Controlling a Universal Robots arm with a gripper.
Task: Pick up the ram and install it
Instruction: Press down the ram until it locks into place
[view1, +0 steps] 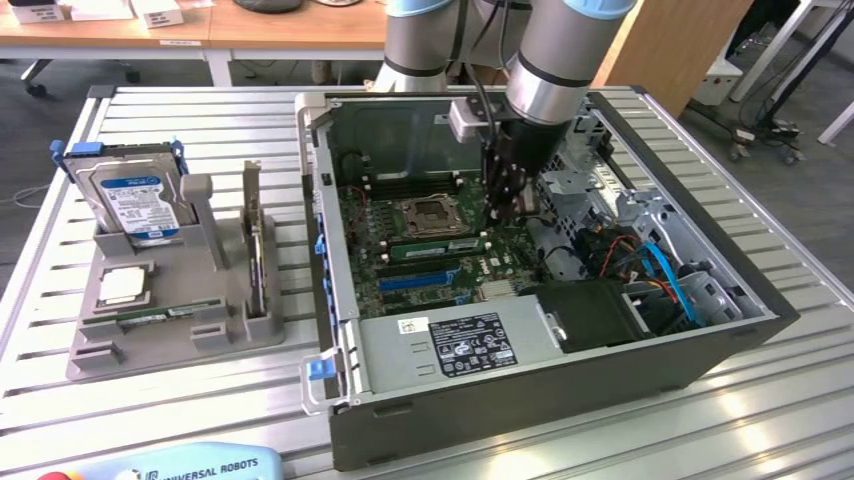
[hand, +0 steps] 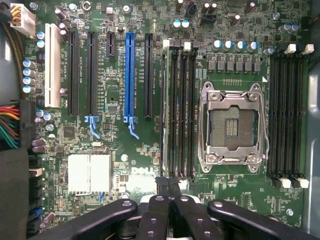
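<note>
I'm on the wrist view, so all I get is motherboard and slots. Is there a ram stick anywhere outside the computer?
Observer: Yes. One ram stick lies flat in a grey holder at the exterior view's left of the case.
Operator: Anything else in that holder?
Observer: A blue-labelled hard drive stands upright at its far end.
Operator: And where does the gripper sit in the case?
Observer: The gripper is low inside the open case, just to the exterior view's right of the processor socket.
</note>
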